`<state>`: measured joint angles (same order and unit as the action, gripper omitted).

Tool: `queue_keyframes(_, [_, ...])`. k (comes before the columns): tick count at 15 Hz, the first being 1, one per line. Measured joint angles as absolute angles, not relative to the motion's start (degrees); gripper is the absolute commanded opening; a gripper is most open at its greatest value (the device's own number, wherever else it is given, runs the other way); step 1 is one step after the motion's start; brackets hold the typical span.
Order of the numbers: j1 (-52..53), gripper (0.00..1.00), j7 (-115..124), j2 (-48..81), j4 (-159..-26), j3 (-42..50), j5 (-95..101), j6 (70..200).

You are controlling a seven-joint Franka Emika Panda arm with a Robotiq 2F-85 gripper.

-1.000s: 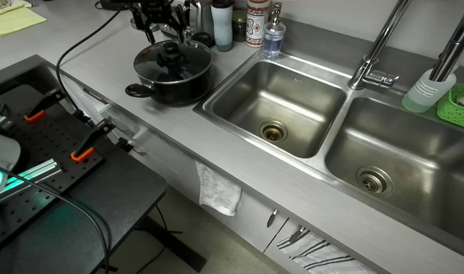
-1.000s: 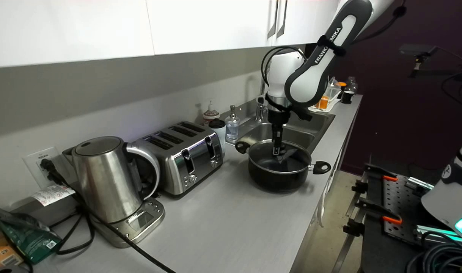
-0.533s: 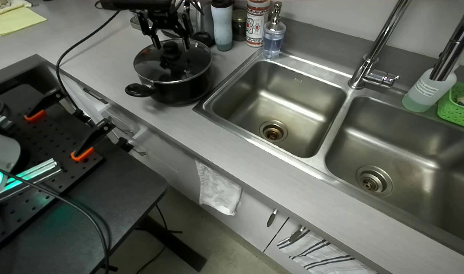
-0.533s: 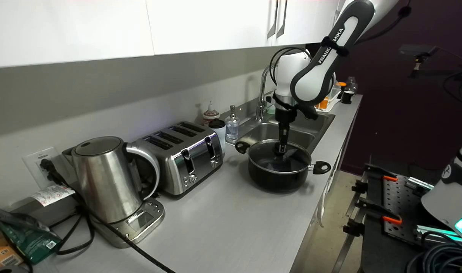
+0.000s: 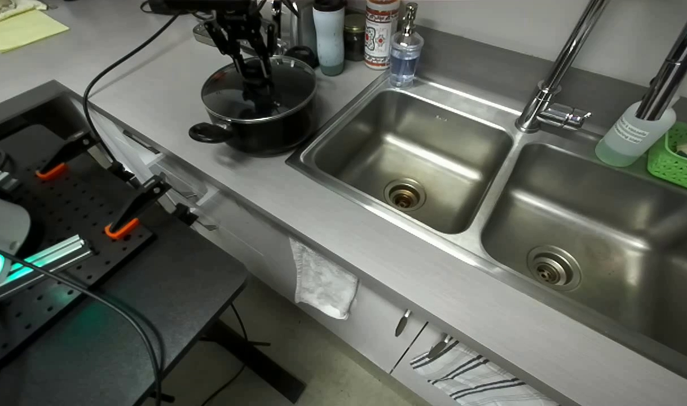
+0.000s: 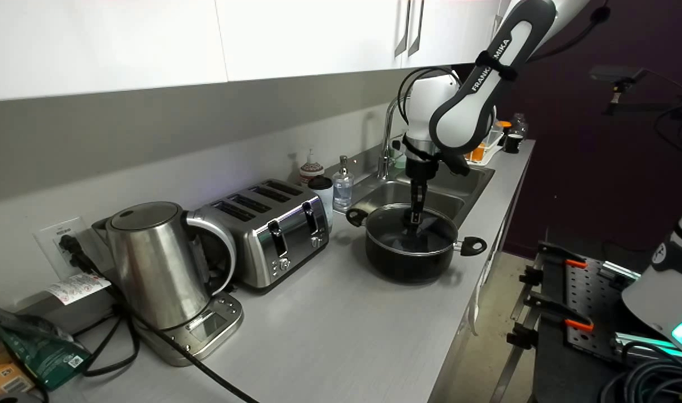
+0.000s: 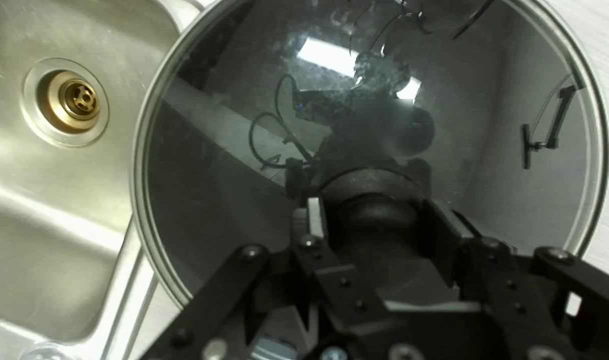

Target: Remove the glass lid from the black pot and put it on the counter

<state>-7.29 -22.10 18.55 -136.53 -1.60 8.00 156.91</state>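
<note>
The glass lid (image 5: 295, 84) sits on the black pot (image 5: 270, 138), its metal rim level with the pot's top. The pot (image 6: 408, 267) stands on the grey counter (image 6: 346, 330) beside the sink, with a handle at either side. My gripper (image 7: 374, 215) points straight down over the middle of the lid, its fingers on both sides of the black knob (image 7: 377, 212) and shut on it. In an exterior view the gripper (image 6: 415, 217) reaches down to the lid's centre, and the knob is mostly hidden behind the fingers.
A steel sink basin (image 5: 411, 152) lies right beside the pot. A toaster (image 6: 268, 235), a kettle (image 6: 150, 263) and a tumbler (image 5: 329, 39) stand along the wall, near a soap dispenser (image 5: 405, 53). White cabinets (image 6: 318, 33) hang above. A black cable (image 6: 195, 361) crosses the counter.
The gripper has come over the lid's centre and lowered, and its spread fingers have drawn together on the knob. Pot and lid have shifted very slightly.
</note>
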Motion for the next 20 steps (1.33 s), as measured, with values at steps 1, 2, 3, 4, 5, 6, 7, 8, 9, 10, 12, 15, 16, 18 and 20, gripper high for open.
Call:
queue_keyframes(1, [-7.3, 0.25, -22.1, 18.5, -136.5, -1.6, 8.0, 156.9])
queue_keyframes(2, [-7.3, 0.25, -22.1, 18.5, -136.5, -1.6, 8.0, 156.9])
queue_keyframes(3, [-7.3, 0.25, -22.1, 18.5, -136.5, -1.6, 8.0, 156.9])
queue_keyframes(4, [-7.3, 0.25, -22.1, 18.5, -136.6, -1.6, 7.9, 156.9])
queue_keyframes(5, [-7.3, 0.25, -22.1, 18.3, -136.7, -1.7, 7.8, 156.9])
queue_keyframes(6, [-7.4, 0.25, -22.2, 18.0, -136.9, -1.9, 7.4, 156.9])
queue_keyframes(7, [-7.5, 0.25, -22.4, 17.4, -137.4, -2.1, 6.8, 156.9])
queue_keyframes(8, [-7.6, 0.25, -22.8, 16.5, -138.0, -2.4, 5.9, 156.9])
queue_keyframes(9, [-7.9, 0.25, -23.3, 15.2, -138.8, -2.9, 4.9, 156.9])
queue_keyframes(10, [-8.1, 0.25, -24.1, 13.8, -139.6, -3.3, 3.5, 156.7])
queue_keyframes(12, [-8.2, 0.25, -25.6, 10.6, -141.2, -4.0, 0.7, 156.0])
queue_keyframes(15, [-7.9, 0.25, -26.9, 6.4, -143.1, -4.2, -1.5, 154.5])
queue_keyframes(16, [-7.6, 0.25, -26.9, 5.3, -143.6, -4.2, -1.6, 154.1])
queue_keyframes(18, [-6.6, 0.25, -26.9, 3.5, -144.4, -4.2, -1.6, 153.2])
queue_keyframes(20, [-5.0, 0.25, -26.6, 2.5, -145.0, -4.2, -1.2, 152.5])
